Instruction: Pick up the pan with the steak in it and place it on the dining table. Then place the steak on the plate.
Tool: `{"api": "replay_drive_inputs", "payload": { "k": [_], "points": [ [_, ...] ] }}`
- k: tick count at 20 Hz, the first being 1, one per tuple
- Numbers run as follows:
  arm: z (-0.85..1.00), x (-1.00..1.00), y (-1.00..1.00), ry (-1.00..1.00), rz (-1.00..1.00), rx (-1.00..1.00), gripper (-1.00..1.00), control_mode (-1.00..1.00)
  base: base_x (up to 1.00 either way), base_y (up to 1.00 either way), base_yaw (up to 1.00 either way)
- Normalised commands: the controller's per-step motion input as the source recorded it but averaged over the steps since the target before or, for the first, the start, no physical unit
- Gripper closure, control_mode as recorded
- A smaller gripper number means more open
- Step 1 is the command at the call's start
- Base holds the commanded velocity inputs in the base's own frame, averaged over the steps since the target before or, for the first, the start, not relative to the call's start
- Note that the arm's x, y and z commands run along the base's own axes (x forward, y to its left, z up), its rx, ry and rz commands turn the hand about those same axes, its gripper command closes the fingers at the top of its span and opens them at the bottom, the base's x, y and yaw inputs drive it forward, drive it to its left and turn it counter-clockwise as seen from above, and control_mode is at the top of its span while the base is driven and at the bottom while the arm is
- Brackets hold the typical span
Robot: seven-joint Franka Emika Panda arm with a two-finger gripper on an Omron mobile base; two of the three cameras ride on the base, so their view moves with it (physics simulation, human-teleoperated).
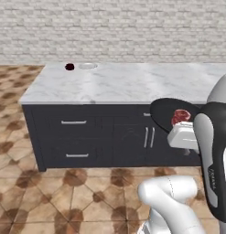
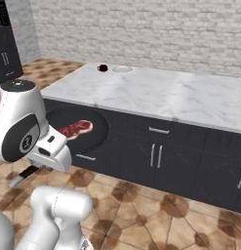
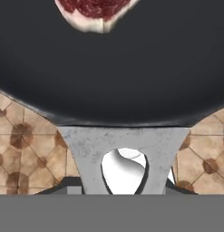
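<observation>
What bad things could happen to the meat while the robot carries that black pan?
1. The pan hangs in the air over the floor, gripped only at its grey handle; it might tip or slip.
2. The steak lies loose inside, so a tilt could slide it out.
3. The dark cabinets are close; a swing could bump them.

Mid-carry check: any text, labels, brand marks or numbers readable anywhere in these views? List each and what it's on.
Vertical lettering on the arm's dark link, left base view: too blurred to read.
Round emblem on the arm's joint cap, right base view: a mark, no legible letters.
Nothing readable on the pan, steak, counter or cabinets.
</observation>
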Motion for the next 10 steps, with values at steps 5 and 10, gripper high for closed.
{"api": "replay_drive_inputs", "payload": {
  "k": [5, 10],
  "points": [
    [0.0, 0.0, 0.0, 0.0, 0.0, 0.0, 1.0, 1.0, 0.05, 1.0, 0.02],
    [0.0, 0.0, 0.0, 0.0, 0.0, 0.0, 1.0, 1.0, 0.06, 1.0, 0.02]
  ]
}}
